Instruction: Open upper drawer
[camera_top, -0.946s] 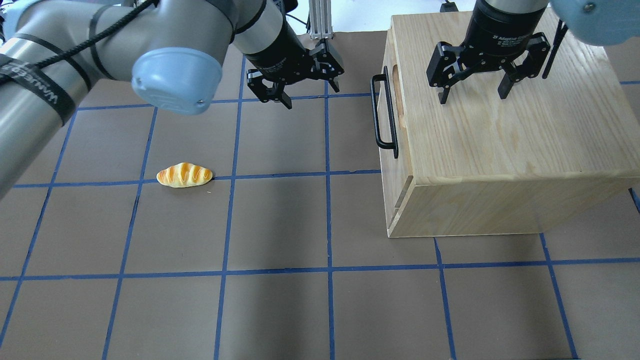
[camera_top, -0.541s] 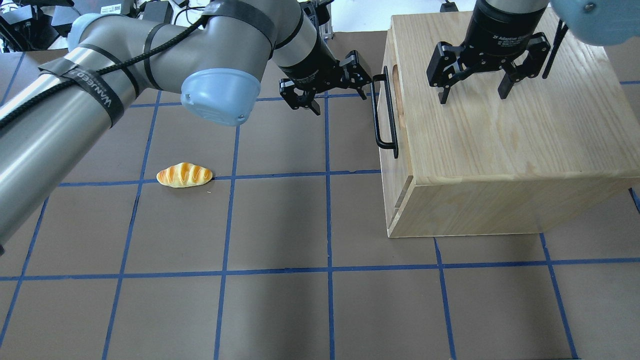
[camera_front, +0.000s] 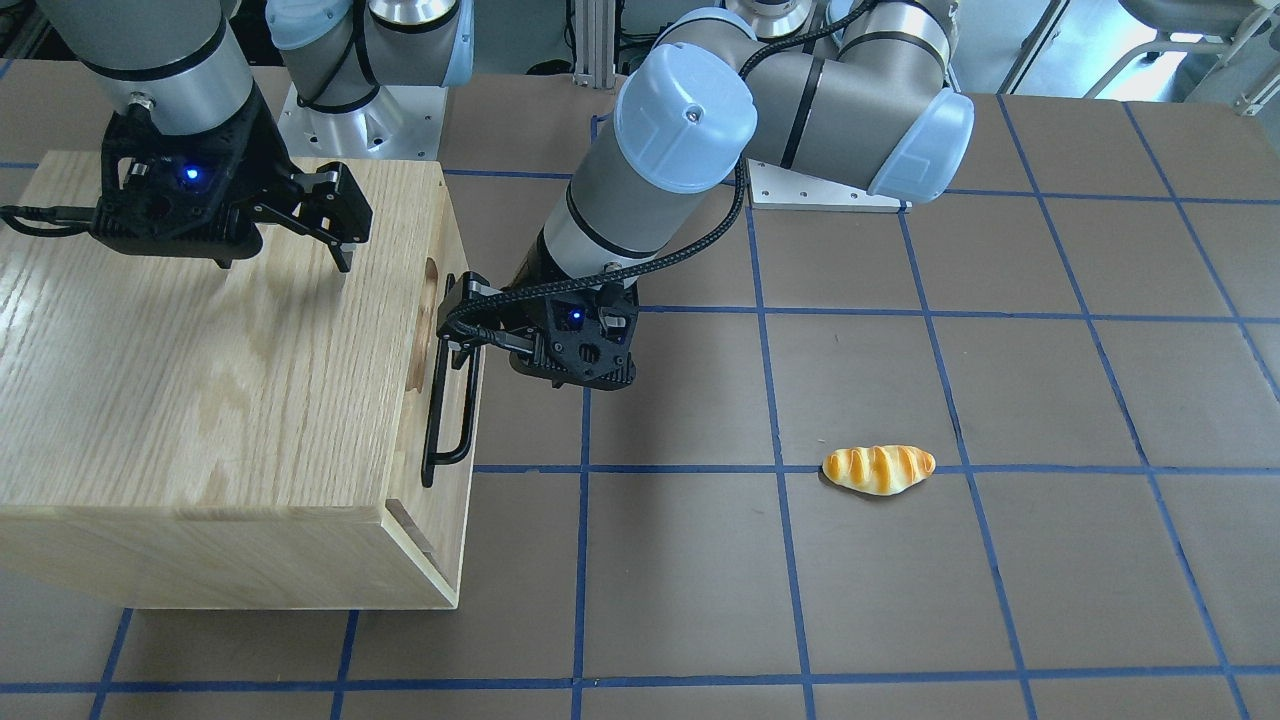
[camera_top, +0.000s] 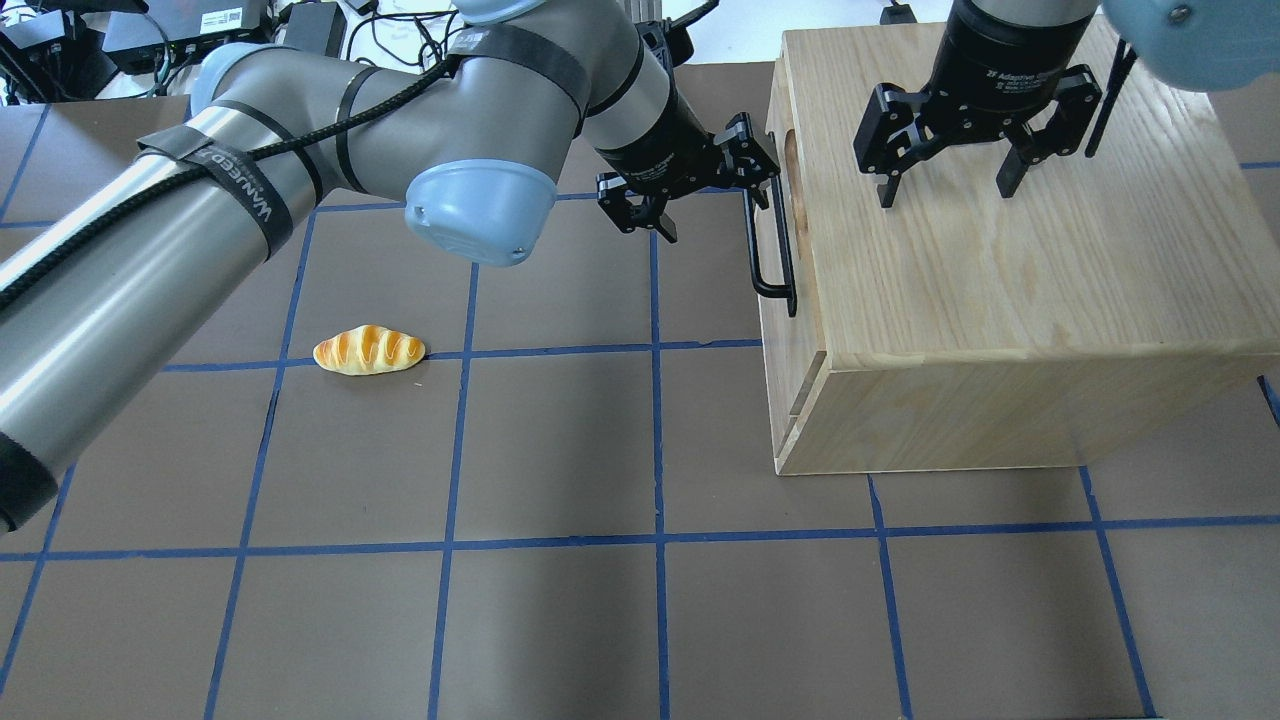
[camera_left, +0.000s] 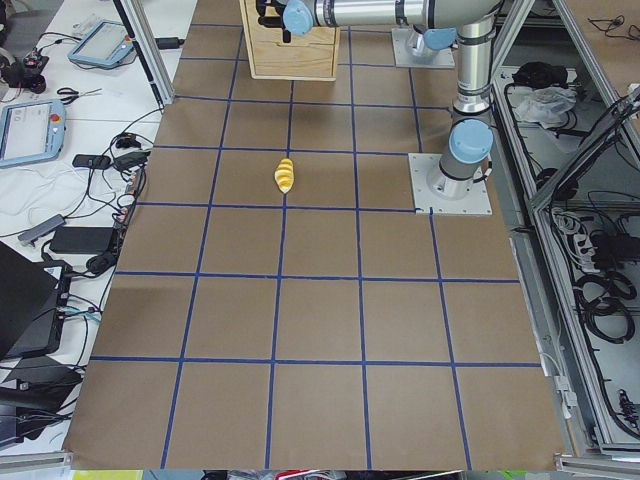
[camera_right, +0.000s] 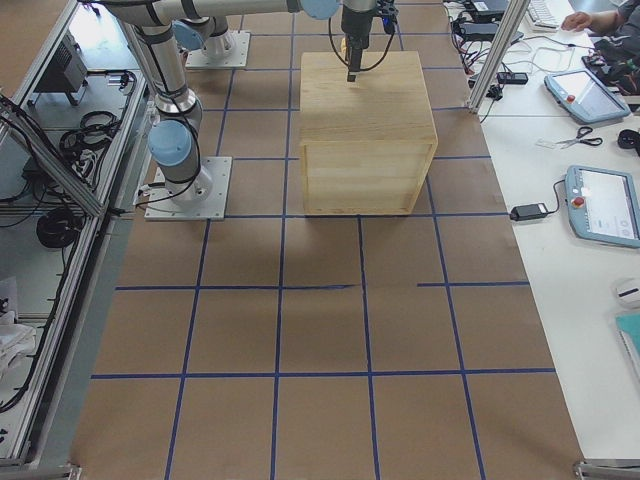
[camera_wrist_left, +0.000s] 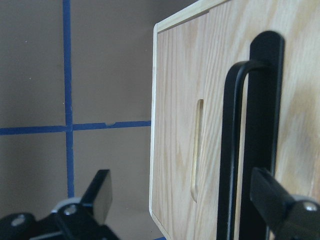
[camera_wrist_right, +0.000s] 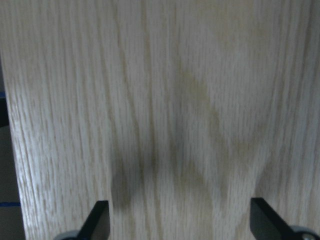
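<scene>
A small golden-yellow bread roll (camera_top: 369, 350) with pale stripes lies flat on the brown table top (camera_top: 560, 620). Seen from above, it is at about nine o'clock from the table's middle, right on a blue tape line (camera_top: 560, 351). At three o'clock in the right side view, a grey tablet with a screen (camera_right: 603, 205) lies on a white side table (camera_right: 530, 170), near scissors (camera_right: 578, 143).

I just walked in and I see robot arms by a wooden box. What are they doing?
The left pincer is open around the black handle of the upper drawer and looks ready to grab it. The drawer is shut. The right pincer, open too, hangs over the top of the wooden box. A bread roll lies off to one side.
</scene>
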